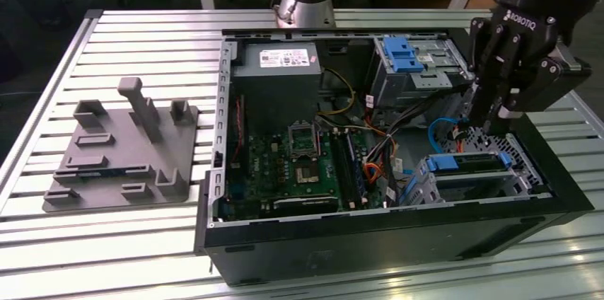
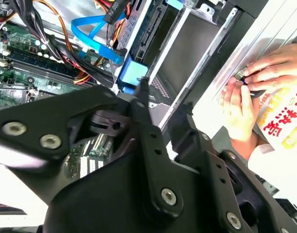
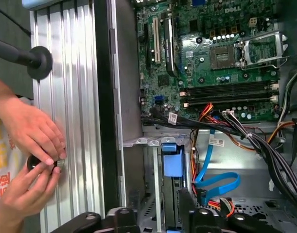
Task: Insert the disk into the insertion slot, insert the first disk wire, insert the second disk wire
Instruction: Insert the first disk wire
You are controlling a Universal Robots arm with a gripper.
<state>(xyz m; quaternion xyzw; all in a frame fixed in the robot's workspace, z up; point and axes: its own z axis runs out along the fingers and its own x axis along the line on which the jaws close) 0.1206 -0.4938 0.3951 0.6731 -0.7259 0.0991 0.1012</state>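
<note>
In the exterior view the gripper [image 1: 493, 124], spread impossible to tell, is hovering over the disk [image 1: 469, 163], which is sitting in the insertion slot [image 1: 423, 187] toward the counter's [image 1: 141, 31] edge on the exterior view's right. In the second wrist view a blue data cable [image 2: 87, 23] is curling just beside the slot. In the first wrist view the cable's end seems unplugged. I judge the first-wire step is in hand, calling for precise connector alignment.

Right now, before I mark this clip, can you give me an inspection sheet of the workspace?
Surface: slatted aluminium table carrying an open computer case.
Job's things: the disk sits in the insertion slot, with its blue carrier showing.
Clutter: grey plastic fixture on the table, at the exterior view's left of the case.
Grippers: gripper open, hanging over the slot.
Cables: blue data cable loops beside the slot; black and orange wire bundle nearby.
Surroundings: a person's hands at the table edge, holding a small dark object.
</note>
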